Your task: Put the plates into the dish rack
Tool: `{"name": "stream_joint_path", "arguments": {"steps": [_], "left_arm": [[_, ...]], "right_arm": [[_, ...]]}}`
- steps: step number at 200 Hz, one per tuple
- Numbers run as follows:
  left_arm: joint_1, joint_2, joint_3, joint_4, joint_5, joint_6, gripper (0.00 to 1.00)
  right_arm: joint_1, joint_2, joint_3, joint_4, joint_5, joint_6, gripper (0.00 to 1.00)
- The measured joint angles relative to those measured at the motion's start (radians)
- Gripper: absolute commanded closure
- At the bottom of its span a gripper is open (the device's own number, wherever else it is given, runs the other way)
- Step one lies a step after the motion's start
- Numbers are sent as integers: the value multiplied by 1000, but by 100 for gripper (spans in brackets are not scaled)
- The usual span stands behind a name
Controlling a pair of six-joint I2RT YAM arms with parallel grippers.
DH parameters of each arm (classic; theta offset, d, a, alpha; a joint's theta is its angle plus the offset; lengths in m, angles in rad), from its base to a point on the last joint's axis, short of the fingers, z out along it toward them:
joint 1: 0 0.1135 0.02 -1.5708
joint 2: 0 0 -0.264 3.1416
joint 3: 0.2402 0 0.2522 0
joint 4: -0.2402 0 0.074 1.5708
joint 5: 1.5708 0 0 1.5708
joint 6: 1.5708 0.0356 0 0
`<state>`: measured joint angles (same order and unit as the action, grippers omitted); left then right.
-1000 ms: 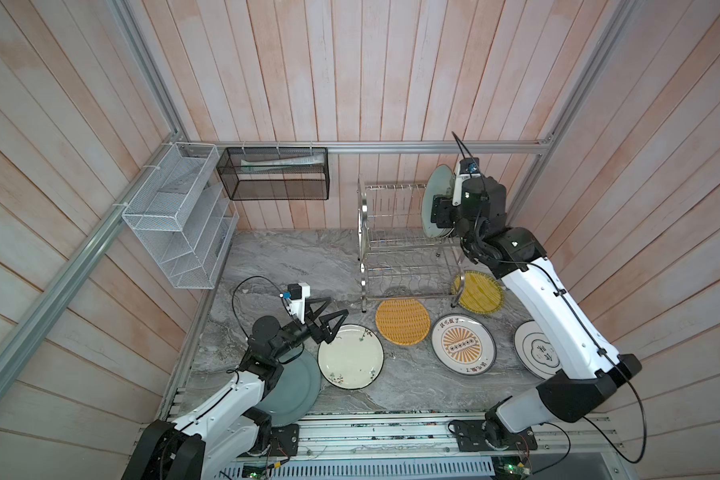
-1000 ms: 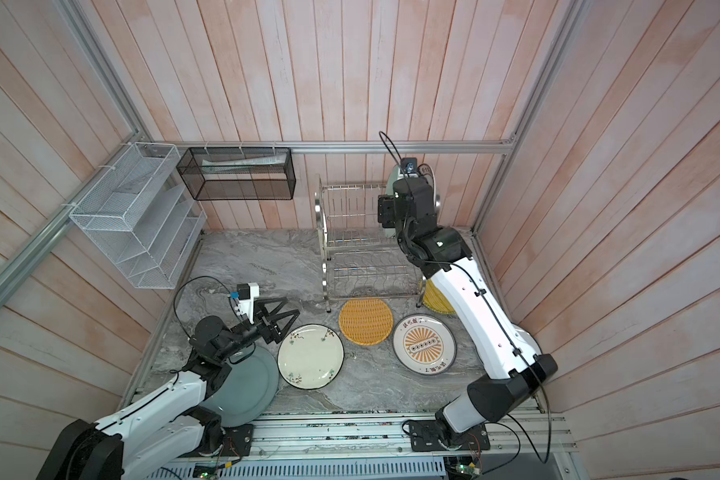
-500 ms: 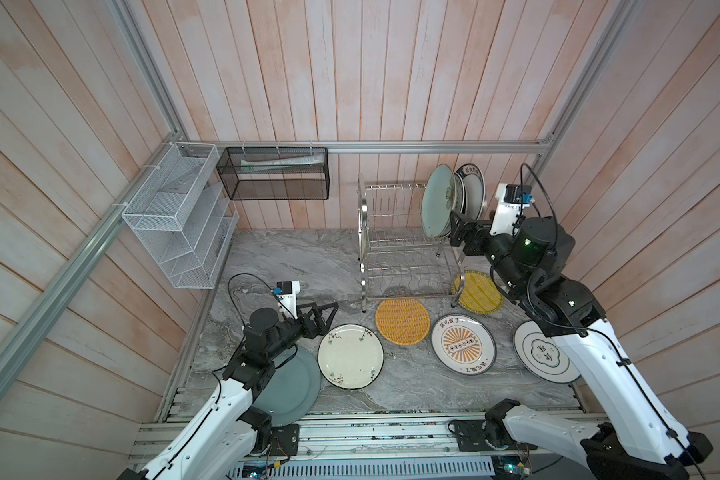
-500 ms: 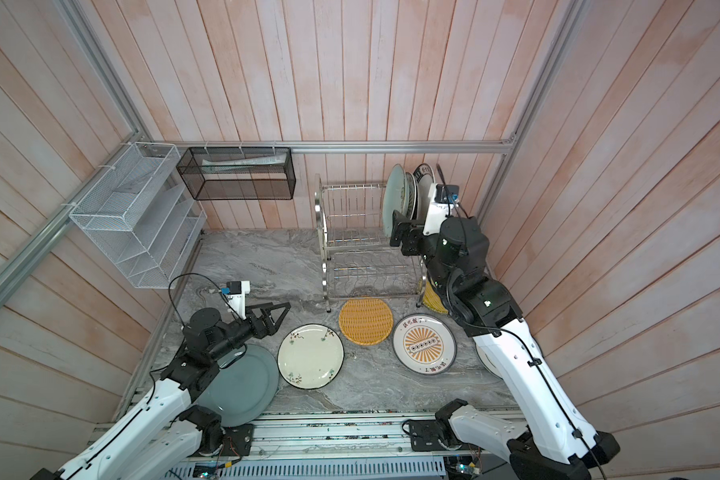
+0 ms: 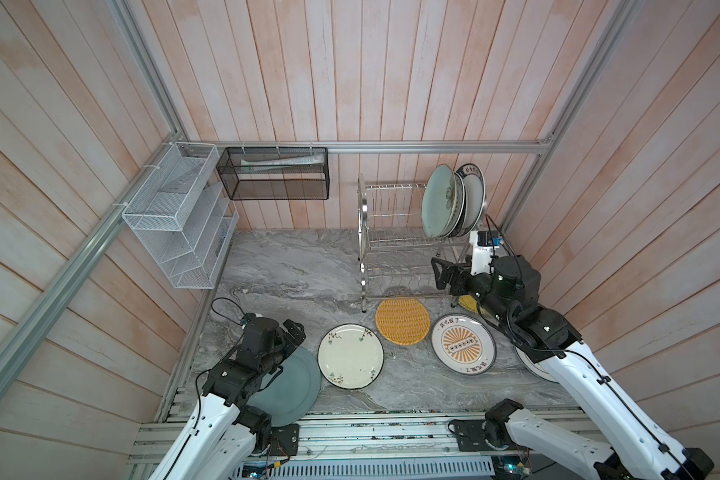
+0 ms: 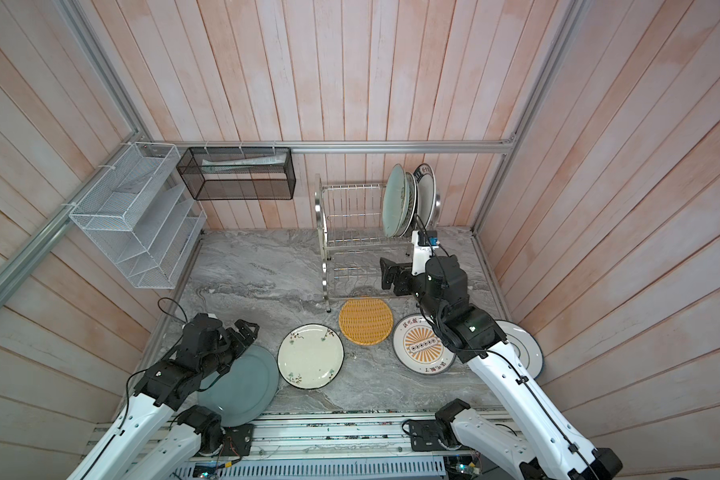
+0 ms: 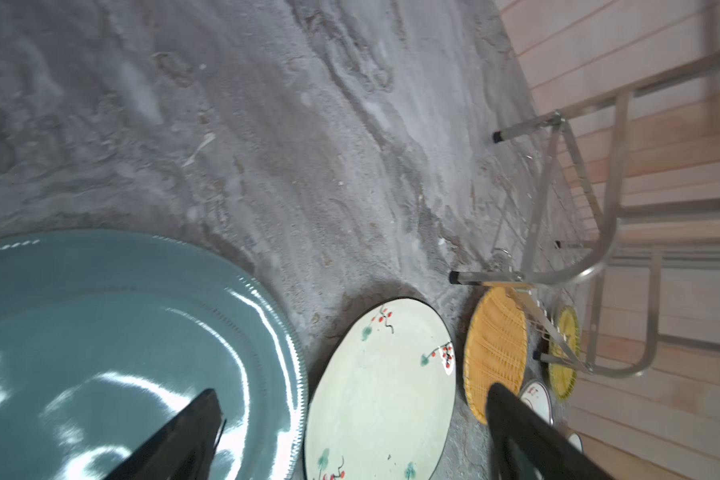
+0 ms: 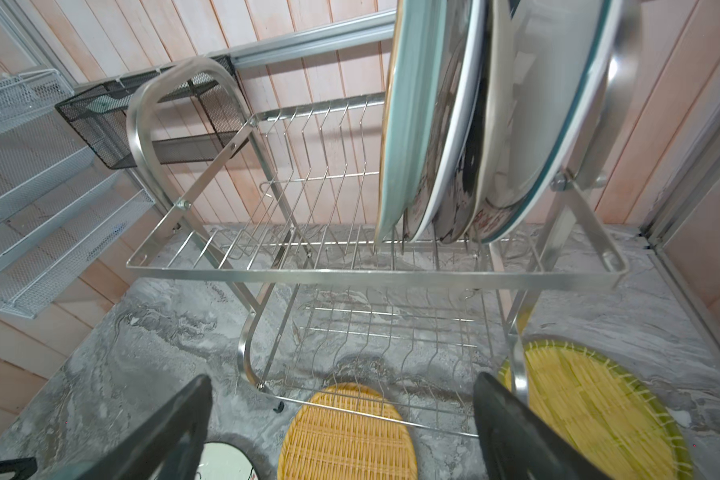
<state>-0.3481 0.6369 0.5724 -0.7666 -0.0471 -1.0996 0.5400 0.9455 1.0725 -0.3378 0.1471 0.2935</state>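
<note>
Presently the load is part done, by my reading under half. The dish rack (image 5: 391,245) stands at the back right of the worktop (image 5: 292,266). At the right end of its upper tier a group of plates stands on edge between the prongs. A pale green plate (image 5: 436,205) is in front, a blue-ringed white plate (image 5: 474,193) is at the back, and dark-patterned ware sits between them. The right wrist view suggests four in all, but the exact count cannot be settled. The rest of the upper tier and the whole lower tier hold nothing.

Six plates lie flat on the worktop:
- a teal plate (image 5: 296,384), nearest the left arm
- a cream floral plate (image 5: 350,356), just beside it
- an orange woven plate (image 5: 403,321), at the rack's front foot
- a sunburst plate (image 5: 463,344)
- a yellow woven plate (image 8: 591,399), partly under the rack's right end
- a ringed plate by the wall (image 6: 524,345), largely hidden by the right arm

The left gripper (image 6: 248,330) hangs over the far edge of the teal plate, jaws wide and holding nothing. The right gripper (image 5: 440,273) is level with the rack's lower tier at its front, jaws wide and likewise empty.

Left to do — all six flat plates need lifting and slotting upright. Open prongs appear ample for them.
</note>
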Motion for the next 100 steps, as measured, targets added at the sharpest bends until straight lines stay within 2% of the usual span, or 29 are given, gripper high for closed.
{"name": "stream_joint_path", "arguments": {"steps": [37, 100], "left_arm": [[9, 68, -1, -121, -54, -117, 0], [10, 144, -87, 28, -10, -136, 0]], "right_arm": [[0, -2, -69, 21, -54, 25, 2], [47, -11, -163, 56, -106, 58, 2]]}}
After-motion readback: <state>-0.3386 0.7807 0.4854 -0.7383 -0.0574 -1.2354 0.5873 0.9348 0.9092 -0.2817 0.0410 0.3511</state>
